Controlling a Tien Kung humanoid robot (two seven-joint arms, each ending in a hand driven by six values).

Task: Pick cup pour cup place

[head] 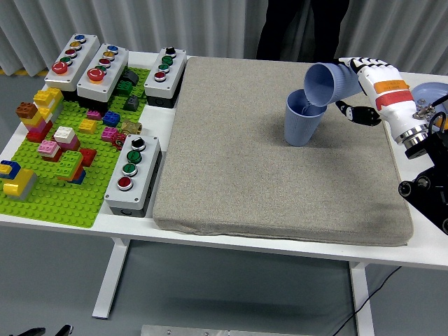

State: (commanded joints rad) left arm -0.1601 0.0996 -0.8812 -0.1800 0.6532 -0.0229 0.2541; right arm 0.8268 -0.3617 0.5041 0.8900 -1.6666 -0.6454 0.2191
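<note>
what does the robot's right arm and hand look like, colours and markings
The right hand is mostly white with black finger segments and joints. An orange band marks the white wrist section, which ends in a silver metal ring. Behind that the right arm is black, with round joints and thin cables near the wrist. The left arm is out of view.
</note>
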